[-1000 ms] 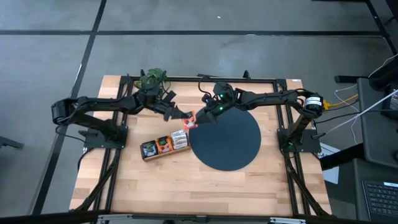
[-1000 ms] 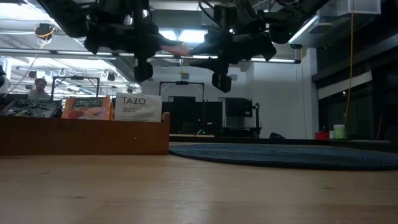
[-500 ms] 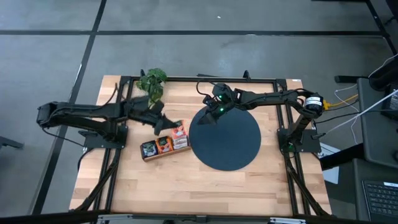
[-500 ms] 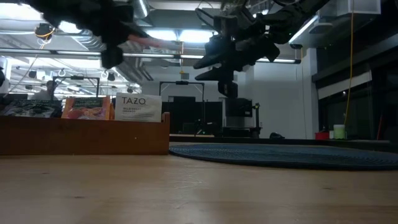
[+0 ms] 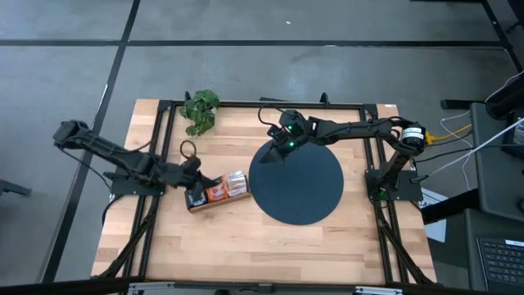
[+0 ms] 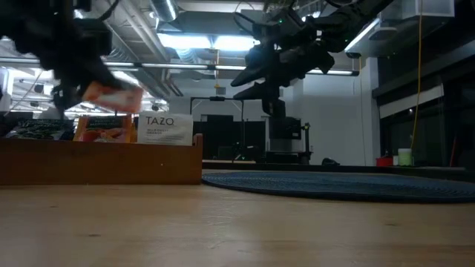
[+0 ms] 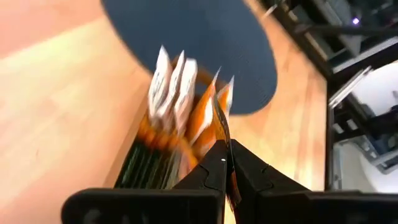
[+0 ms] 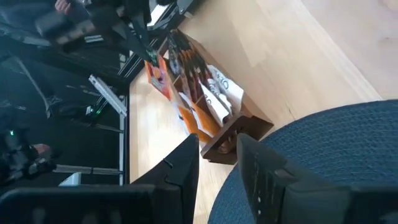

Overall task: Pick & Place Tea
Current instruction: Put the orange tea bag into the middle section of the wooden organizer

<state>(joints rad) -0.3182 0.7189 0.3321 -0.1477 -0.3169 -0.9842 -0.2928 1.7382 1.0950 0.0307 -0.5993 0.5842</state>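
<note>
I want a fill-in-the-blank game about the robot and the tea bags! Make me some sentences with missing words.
1. The left gripper is pinching a tea bag that is ____ in colour.
2. The other tea bags stand in a ____ tray made of wood.
3. The big round mat beside the tray is dark and has ____ tea bags on it.
4. The right gripper hangs over the mat's edge with its fingers ____.

Missing words: orange; long; no; open
</note>
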